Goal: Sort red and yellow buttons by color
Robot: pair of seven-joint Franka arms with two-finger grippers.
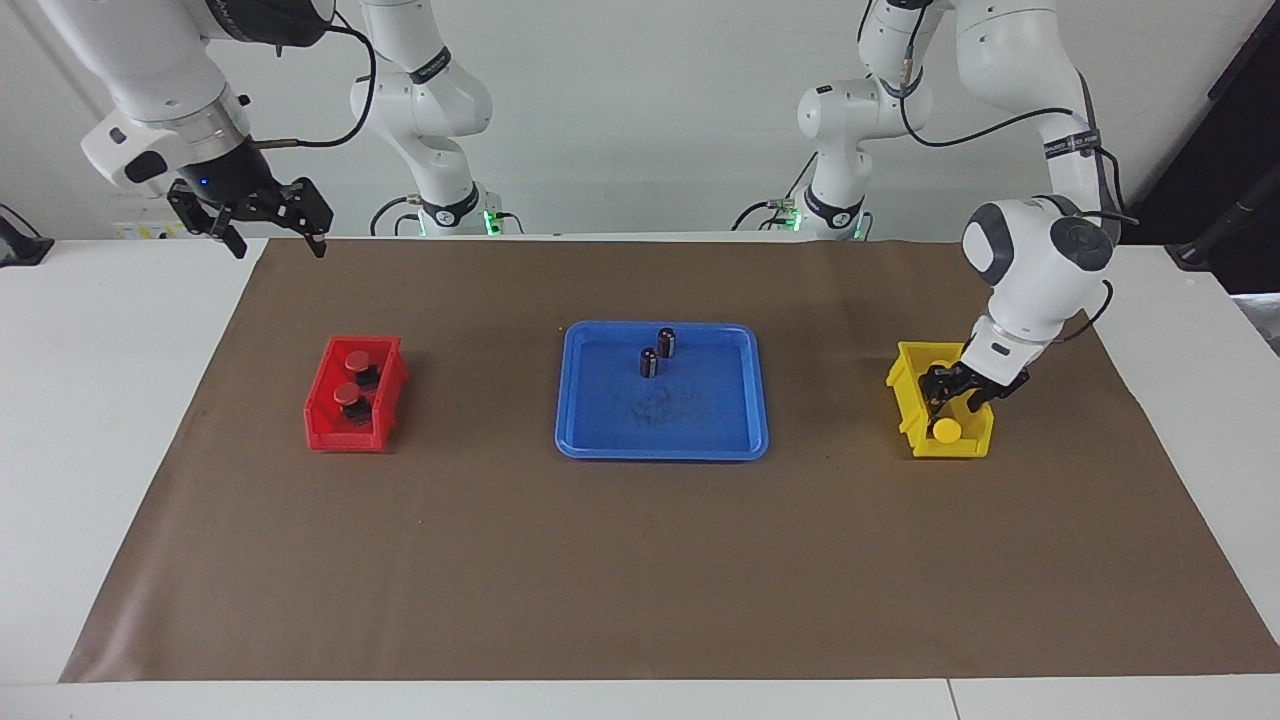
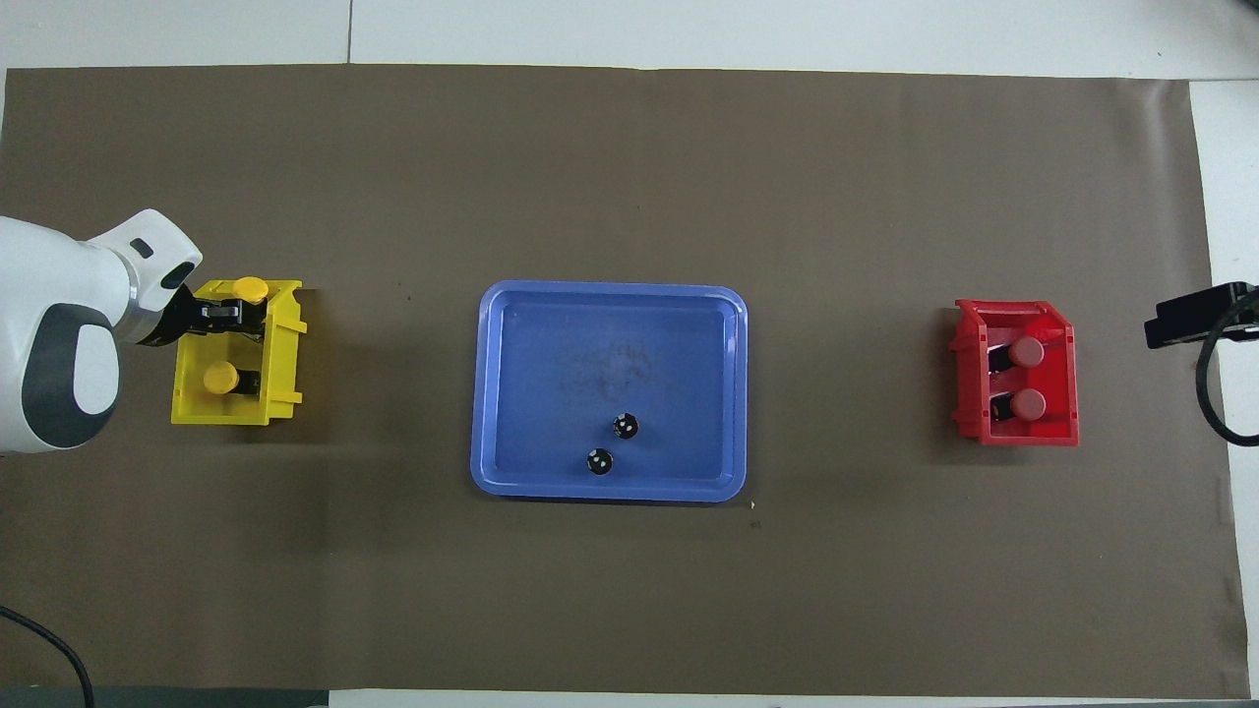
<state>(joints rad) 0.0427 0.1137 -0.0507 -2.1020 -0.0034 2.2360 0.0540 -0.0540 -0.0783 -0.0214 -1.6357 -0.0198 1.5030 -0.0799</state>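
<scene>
Two red buttons (image 1: 357, 360) (image 1: 347, 393) lie in the red bin (image 1: 355, 436) toward the right arm's end; they also show in the overhead view (image 2: 1027, 351) (image 2: 1029, 403). Two yellow buttons (image 2: 249, 288) (image 2: 218, 377) are in the yellow bin (image 2: 285, 354) toward the left arm's end. My left gripper (image 1: 948, 408) reaches down into that bin, right at the yellow button (image 1: 946, 430) that is farther from the robots. The other yellow button is partly hidden in the facing view. My right gripper (image 1: 277, 240) is open and empty, raised over the mat's edge by its base.
A blue tray (image 1: 660, 450) sits mid-table with two small dark capless cylinders (image 1: 667, 342) (image 1: 649, 362) in the part nearer the robots. A brown mat (image 1: 640, 560) covers the table between and around the bins.
</scene>
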